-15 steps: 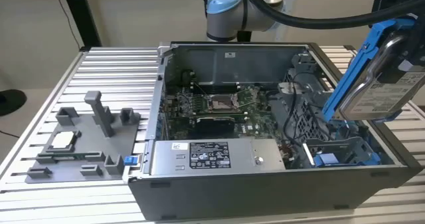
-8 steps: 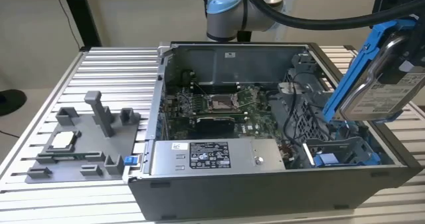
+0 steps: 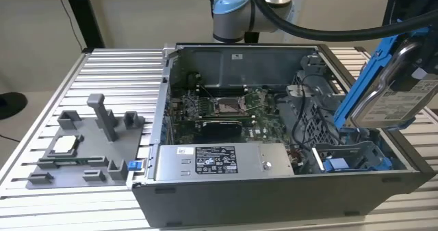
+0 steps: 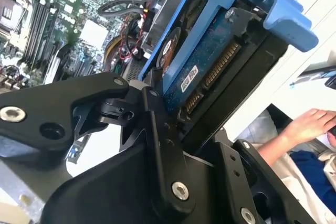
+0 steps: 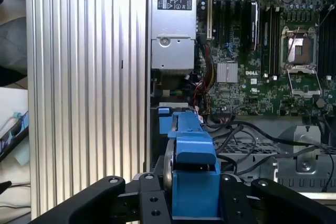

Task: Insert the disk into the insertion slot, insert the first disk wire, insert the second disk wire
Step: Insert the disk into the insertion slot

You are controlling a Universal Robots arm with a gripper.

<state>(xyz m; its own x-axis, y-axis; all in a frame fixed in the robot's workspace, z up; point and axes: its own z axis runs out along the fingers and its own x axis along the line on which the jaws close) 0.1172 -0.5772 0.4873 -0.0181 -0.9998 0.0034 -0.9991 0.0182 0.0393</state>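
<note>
The exterior view's right edge cuts off the disk [image 3: 391, 100] and the gripper [image 3: 423, 66] beside it, and below the disk the case wall [image 3: 274, 197] hides part of the insertion slot [image 3: 352, 156].

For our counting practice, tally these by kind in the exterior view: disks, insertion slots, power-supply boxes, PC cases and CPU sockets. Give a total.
disk: 1
insertion slot: 1
power-supply box: 1
PC case: 1
CPU socket: 1
Total: 5
</note>
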